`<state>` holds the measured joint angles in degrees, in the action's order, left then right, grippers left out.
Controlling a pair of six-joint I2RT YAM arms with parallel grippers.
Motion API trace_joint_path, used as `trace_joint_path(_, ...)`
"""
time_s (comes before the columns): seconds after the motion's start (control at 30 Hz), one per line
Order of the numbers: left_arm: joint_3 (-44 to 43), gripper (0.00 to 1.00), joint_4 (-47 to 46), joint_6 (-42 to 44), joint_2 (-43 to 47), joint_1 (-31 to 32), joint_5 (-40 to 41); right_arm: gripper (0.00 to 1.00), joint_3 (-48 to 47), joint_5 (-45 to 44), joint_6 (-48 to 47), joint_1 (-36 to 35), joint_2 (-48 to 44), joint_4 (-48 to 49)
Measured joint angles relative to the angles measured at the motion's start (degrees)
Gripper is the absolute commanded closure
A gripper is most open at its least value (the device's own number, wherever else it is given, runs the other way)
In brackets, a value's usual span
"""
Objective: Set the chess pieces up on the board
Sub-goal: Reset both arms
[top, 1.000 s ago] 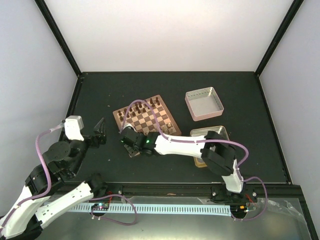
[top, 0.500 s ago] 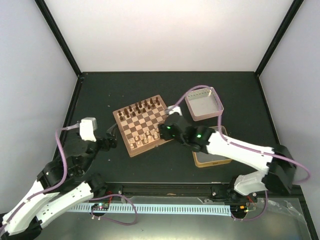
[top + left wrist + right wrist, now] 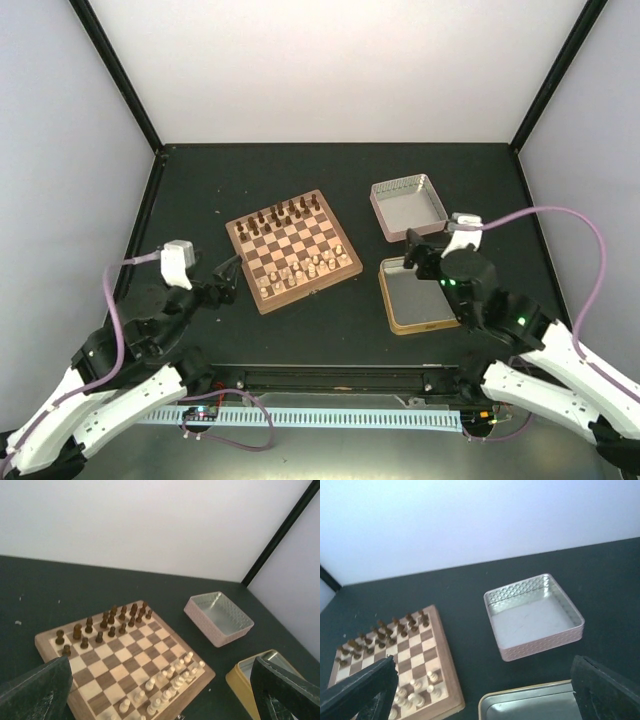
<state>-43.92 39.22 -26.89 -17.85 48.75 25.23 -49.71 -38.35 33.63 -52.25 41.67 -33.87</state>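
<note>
The right arm is swinging back off the board [image 3: 293, 250]. A second ago it was stretched across the near rows, and now the right tool [image 3: 412, 252] is hanging over the far-left corner of the gold tin [image 3: 420, 300], going from half-closed to wide apart. The left arm is also shifting, easing in so that the left tool [image 3: 229, 274] is sitting just beside the board's left edge.

From above, the board is lying skewed on the dark surface [image 3: 190, 190]. The chess pieces [image 3: 303, 268] are standing in two ragged rows along its near side, with the dark pieces [image 3: 280, 214] lining the far side. The pink tin lid [image 3: 408, 207] is lying open side up just beyond the gold tin.

On the left wrist camera, the fingers [image 3: 35, 690] are showing at both lower corners, spread apart and gripping nothing. The board is framed between them, pale men nearest.

On the right wrist camera, the fingers [image 3: 607, 690] are likewise standing far apart and holding nothing. The lid is sitting ahead, the gold tin's rim is peeking in below, and the board is lying off to the left.
</note>
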Motion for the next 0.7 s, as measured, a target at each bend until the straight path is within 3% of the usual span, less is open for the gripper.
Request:
trace_joint_path(0.47,-14.3,0.01,2.4,8.9,2.2,0.0,3.6,0.0,0.0,-9.9,-9.7,0.0,-17.8,-3.1)
trace_joint_path(0.7,-15.6,0.01,4.5,10.4,4.7,0.0,5.6,0.0,-1.1,-12.3,-11.4,0.0,-22.2,-3.6)
